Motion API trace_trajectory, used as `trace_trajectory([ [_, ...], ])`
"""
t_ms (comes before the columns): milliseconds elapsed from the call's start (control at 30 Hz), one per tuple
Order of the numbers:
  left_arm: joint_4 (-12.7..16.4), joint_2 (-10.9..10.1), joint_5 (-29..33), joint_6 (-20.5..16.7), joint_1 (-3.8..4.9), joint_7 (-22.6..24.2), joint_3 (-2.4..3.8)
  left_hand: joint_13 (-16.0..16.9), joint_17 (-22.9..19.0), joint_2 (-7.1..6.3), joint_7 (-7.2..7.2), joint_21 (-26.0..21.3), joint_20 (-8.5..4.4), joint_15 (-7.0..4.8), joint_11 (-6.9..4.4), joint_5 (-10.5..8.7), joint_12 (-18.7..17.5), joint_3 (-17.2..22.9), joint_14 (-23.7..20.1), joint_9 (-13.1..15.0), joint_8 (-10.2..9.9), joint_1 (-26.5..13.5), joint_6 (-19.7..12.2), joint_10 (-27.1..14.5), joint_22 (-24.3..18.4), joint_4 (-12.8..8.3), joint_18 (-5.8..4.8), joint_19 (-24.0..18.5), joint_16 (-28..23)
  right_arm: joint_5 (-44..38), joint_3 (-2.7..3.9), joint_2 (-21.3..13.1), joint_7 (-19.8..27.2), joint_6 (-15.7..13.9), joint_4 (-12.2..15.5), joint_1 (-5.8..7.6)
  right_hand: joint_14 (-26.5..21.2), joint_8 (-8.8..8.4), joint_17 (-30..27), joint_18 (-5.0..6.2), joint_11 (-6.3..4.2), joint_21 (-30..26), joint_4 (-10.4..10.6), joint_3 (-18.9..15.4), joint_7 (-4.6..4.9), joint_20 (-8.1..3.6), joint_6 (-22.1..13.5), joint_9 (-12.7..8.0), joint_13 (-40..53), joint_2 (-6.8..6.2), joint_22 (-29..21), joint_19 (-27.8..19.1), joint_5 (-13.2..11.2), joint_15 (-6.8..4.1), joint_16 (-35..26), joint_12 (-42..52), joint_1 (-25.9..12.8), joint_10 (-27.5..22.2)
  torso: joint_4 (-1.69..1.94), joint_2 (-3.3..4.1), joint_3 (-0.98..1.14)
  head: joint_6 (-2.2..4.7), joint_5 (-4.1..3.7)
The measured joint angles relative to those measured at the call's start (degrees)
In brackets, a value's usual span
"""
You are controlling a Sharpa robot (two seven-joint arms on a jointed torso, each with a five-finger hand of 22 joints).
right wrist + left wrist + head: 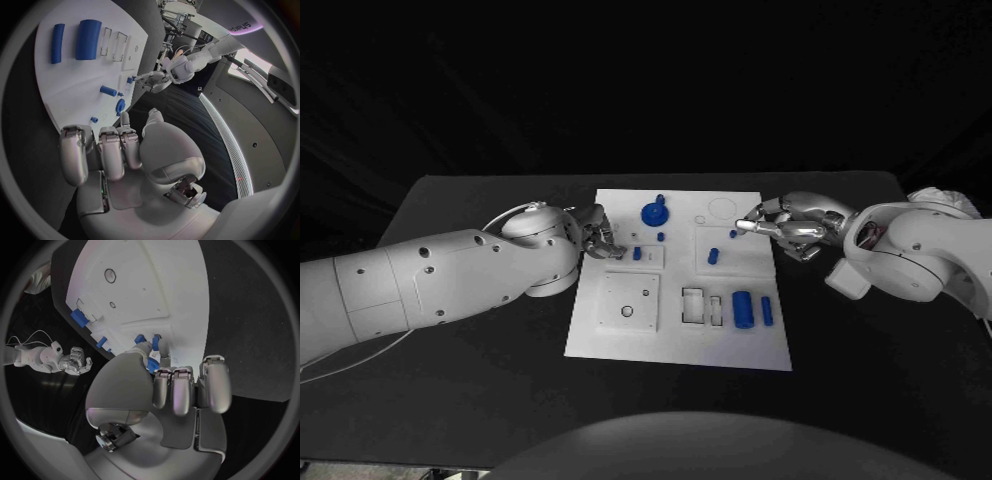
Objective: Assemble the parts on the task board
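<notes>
Okay, your board (678,340) sits mid-table, white plate with blue parts on it. Round blue part (653,213) near the far edge, two small pegs (638,254) just by the left hand, one short peg (713,256) mid-board, and a fat cylinder (743,310) with a thin rod (767,310) beside it at the near right. Empty rectangular slots (694,305) lie just left of the cylinder, and a raised square block (630,303) with a hole sits near left.

Left hand (596,232) is at the board's left edge, fingers curled down by the small pegs; you cannot tell if it pinches one. Right hand (783,226) hovers at the far right edge, fingers curled in, nothing visibly held.

Judging by looks, the parts are light, rigid, smooth plastic, so they may slip or roll. Take the cylinder and rod across their middles, fingertips on opposite sides. Small pegs need a tip pinch near the top. The slots probably fit tight, so line up square before you press.
</notes>
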Motion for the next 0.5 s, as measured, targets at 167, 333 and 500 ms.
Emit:
trace_trajectory([
  [167, 1.1, -0.8, 0.1, -0.5, 0.64, 0.1, 0.79, 0.0, 0.0, 0.00, -0.01, 0.0, 0.00, 0.00, 0.00, 0.00, 0.0, 0.2, 0.0, 0.0, 0.2, 0.0, 0.0, 0.0, 0.0, 0.2, 0.00, 0.0, 0.0, 0.0, 0.00, 0.0, 0.0, 0.0, 0.0, -0.02, 0.0, 0.00, 0.0, 0.00, 0.00, 0.0, 0.0, 0.0, 0.00, 0.00, 0.0, 0.0, 0.0, 0.00, 0.0, 0.0, 0.1, 0.00, 0.0, -0.2, 0.0, 0.0, -0.02, 0.00, 0.01, 0.00, -0.01],
  [333, 1.7, -1.5, 2.0, 0.1, 3.11, -0.4, 1.06, 0.0, 0.0, -0.20, -0.30, -0.2, 0.00, 0.00, 0.00, 0.00, 0.0, 0.6, 0.0, 0.0, 0.2, -0.2, 0.3, 0.0, 0.0, 0.2, 0.00, 0.0, 0.0, 0.0, 0.00, 0.1, -0.1, 0.0, 0.0, -0.04, 0.0, -0.22, 0.0, 0.00, 0.00, 0.0, -0.2, 0.2, 0.00, 0.00, 0.0, -0.1, 0.0, 0.01, 0.0, 0.0, 0.2, 0.00, 0.0, -0.2, 0.0, 0.0, -0.07, 0.02, 0.05, 0.00, -0.02],
  [500, 1.7, -1.9, 5.2, 4.1, 5.84, -2.3, 1.22, 0.0, 0.0, -0.19, -0.30, -0.4, -0.21, 0.00, 0.00, 0.00, 0.0, 0.8, 0.0, 0.1, 0.2, -0.2, 0.3, 0.0, 0.0, 0.5, 0.00, -0.2, 0.0, 0.0, 0.00, 0.1, -0.3, 0.0, 0.2, -0.04, 0.0, -0.22, 0.0, 0.00, 0.00, 0.0, -0.2, 0.2, 0.00, 0.00, 0.0, -0.1, 0.0, 0.02, 0.0, 0.0, 0.2, 0.00, 0.0, -0.2, 0.0, 0.0, -0.05, 0.01, 0.09, 0.00, -0.13],
])
